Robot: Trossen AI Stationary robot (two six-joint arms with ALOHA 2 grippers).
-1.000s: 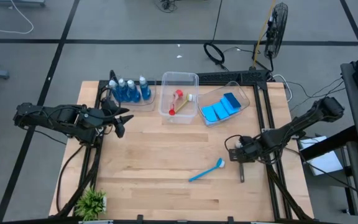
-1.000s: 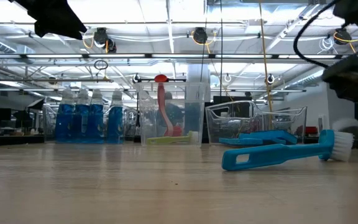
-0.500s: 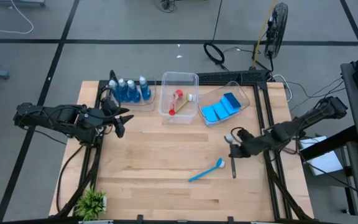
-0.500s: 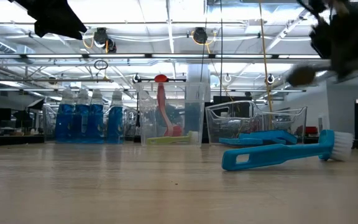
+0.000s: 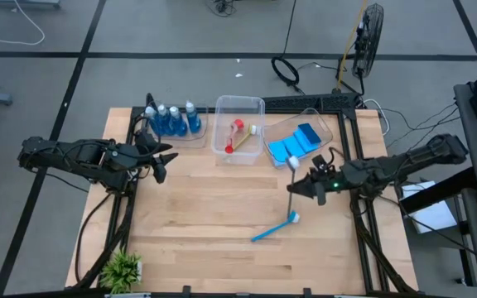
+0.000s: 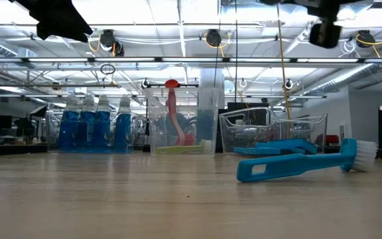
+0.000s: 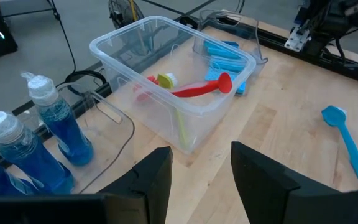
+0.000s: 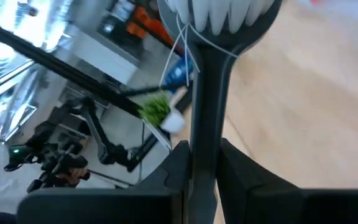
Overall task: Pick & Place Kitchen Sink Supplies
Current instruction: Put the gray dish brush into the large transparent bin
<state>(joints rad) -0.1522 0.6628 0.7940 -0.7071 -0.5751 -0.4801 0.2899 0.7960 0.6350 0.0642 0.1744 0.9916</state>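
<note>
My right claw [image 5: 309, 185] hangs above the right part of the desk [image 5: 205, 215], pinched on the handle of a grey dish brush [image 5: 295, 163]; in my right wrist view that handle [image 8: 205, 106] runs up between my two dark fingers [image 8: 169, 174] to the white bristle head; from above, the head points toward the tub of sponges. My left claw [image 7: 199, 180] waits over the left edge of the desk, its fingers apart and holding nothing.

A blue dish brush [image 5: 275, 227] lies flat on the wood just in front of my right claw, bristle end toward it; the low view shows it resting alone [image 6: 297, 164]. The middle clear tub [image 5: 238, 126] holds a red brush [image 7: 191, 89] and a yellow-green one [image 7: 182, 124]; the tilted tub to its right [image 5: 328, 131] holds flat blue sponges [image 5: 295, 145]. Four small bottles of blue liquid [image 5: 172, 121] stand in a clear tub at the back left. A small green plant [image 5: 122, 269] sits at the near left corner.
</note>
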